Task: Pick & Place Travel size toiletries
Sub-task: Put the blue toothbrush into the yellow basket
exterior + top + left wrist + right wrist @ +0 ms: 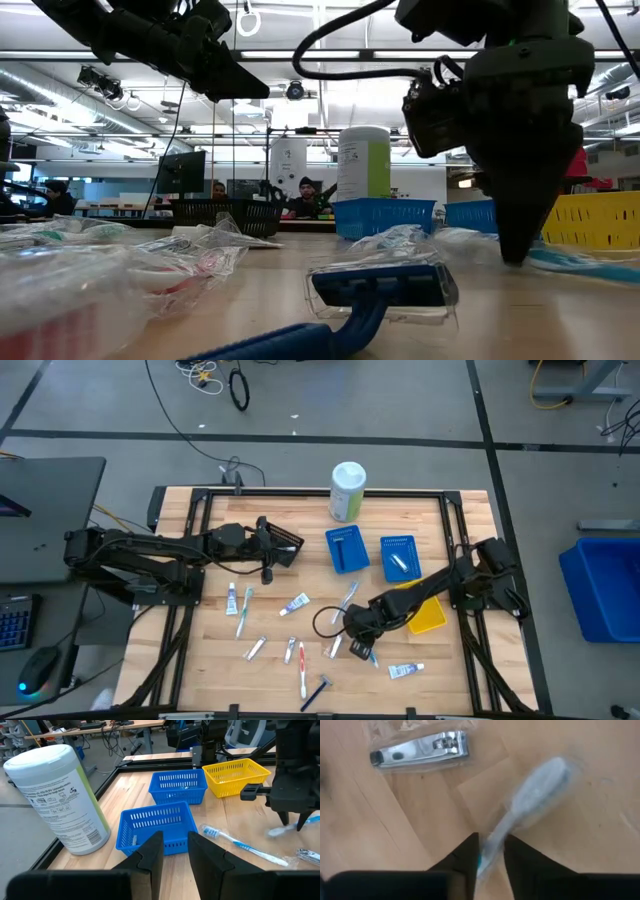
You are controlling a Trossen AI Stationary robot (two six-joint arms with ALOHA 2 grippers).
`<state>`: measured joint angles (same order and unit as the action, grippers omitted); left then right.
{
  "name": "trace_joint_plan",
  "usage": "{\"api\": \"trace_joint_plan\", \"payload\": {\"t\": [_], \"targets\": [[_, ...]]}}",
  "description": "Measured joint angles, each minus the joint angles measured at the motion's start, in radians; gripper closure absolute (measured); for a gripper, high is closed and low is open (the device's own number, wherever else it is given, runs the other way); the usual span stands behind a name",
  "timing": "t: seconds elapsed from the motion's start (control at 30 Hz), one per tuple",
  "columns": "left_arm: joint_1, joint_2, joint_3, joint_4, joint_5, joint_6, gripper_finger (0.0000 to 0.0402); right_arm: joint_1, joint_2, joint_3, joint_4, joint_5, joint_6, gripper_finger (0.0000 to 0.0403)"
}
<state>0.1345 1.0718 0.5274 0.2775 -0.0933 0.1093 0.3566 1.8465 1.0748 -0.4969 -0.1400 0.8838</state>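
Right claw [491, 854] is down at the desk [200, 660], closed on a wrapped toothbrush [530, 802]; a nail clipper [420, 751] lies near. Left claw [175, 847], part open and empty, hovers before the blue bins [157, 822].

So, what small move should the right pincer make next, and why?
Probably lift straight up a little: the right pincer is down at the wooden table with its fingers closed around the wrapped pale-blue toothbrush, beside the metal nail clipper.
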Motion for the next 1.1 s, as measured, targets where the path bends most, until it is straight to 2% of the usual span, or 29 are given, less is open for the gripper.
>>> {"api": "trace_joint_plan", "payload": {"t": [0.17, 0.3, 0.4, 0.6, 0.73, 0.87, 1.1], "targets": [[0.000, 0.000, 0.000, -0.001, 0.000, 0.000, 0.0305, -0.033, -0.008, -0.001, -0.006, -0.132, 0.002, 0.0365], [0.000, 0.000, 0.000, -0.001, 0.000, 0.000, 0.0305, -0.052, -0.035, 0.017, -0.086, -0.150, -0.009, 0.0376], [0.000, 0.000, 0.000, -0.004, 0.000, 0.000, 0.0305, -0.063, -0.061, 0.078, -0.252, -0.142, -0.045, 0.0376], [0.000, 0.000, 0.000, -0.004, -0.001, 0.001, 0.0305, -0.067, -0.118, 0.230, -0.723, -0.094, -0.049, 0.0377], [0.000, 0.000, 0.000, -0.003, -0.001, 0.002, 0.0305, -0.052, -0.159, 0.248, -0.948, -0.081, -0.001, 0.0377], [0.000, 0.000, 0.000, -0.004, -0.001, 0.002, 0.0305, -0.041, -0.179, 0.190, -0.993, -0.066, 0.028, 0.0377], [0.000, 0.000, 0.000, -0.003, 0.000, 0.002, 0.0305, -0.058, -0.179, 0.050, -0.948, 0.002, 0.017, 0.0370]]}}
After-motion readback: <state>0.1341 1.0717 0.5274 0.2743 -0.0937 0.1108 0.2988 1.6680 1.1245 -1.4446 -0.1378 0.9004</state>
